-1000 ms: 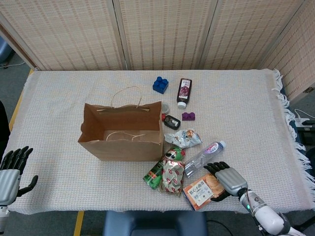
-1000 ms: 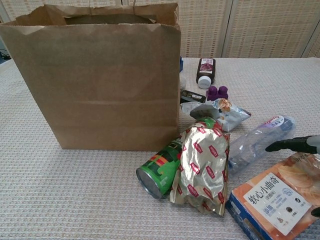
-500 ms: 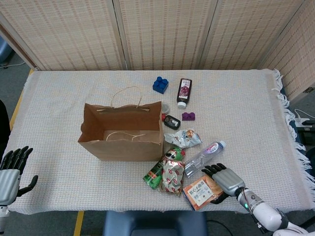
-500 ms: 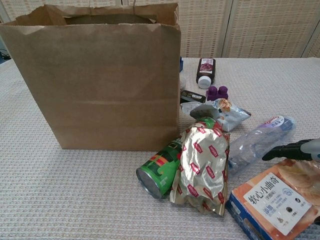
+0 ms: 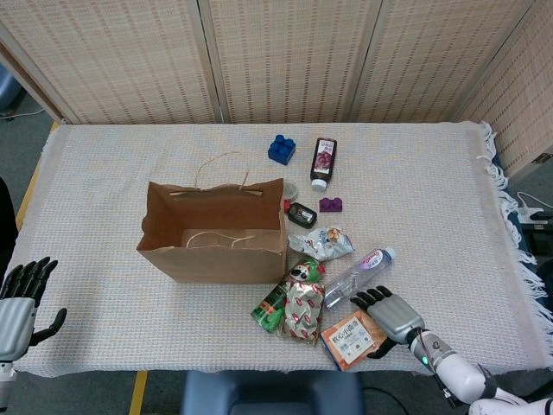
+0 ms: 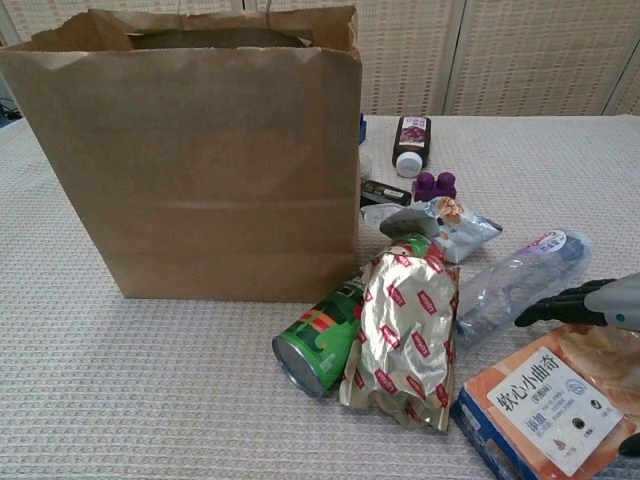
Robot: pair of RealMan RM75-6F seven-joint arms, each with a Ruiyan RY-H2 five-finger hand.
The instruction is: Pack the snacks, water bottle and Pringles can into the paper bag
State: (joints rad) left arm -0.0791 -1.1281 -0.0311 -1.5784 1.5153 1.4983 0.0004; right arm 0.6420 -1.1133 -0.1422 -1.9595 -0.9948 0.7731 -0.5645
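Standing upright and open-topped left of centre in the head view: paper bag (image 5: 213,232), on the cloth-covered tabletop (image 5: 104,173), filling the upper left of the chest view (image 6: 190,150).

Lying on its side just below the bag's lower right corner: green Pringles can (image 5: 270,305), metal end facing the chest camera (image 6: 318,345). Resting partly over it: silver snack pouch with red marks (image 5: 302,307), upright-tilted in the chest view (image 6: 405,335). Sitting just above these: a smaller crinkled snack packet (image 5: 324,243), right of the bag.

Lying diagonally toward lower centre-right: clear water bottle (image 5: 356,275), cap pointing to the upper right, also at the right of the chest view (image 6: 510,285).

Lying flat at the bottom edge, right of the pouch: orange snack box (image 5: 350,338), at the lower right corner in the chest view (image 6: 550,400).

Resting on the box's right end, dark fingers (image 6: 548,305) spread and reaching toward the bottle: right hand (image 5: 390,314); gripping or only touching, impossible to tell.

Hanging at the lower left corner, off the tabletop, fingers apart and holding nothing: left hand (image 5: 19,304).

Lying further up: dark bottle with white cap (image 5: 322,162), blue block (image 5: 281,149), purple block (image 5: 331,205), small black device (image 5: 301,214).
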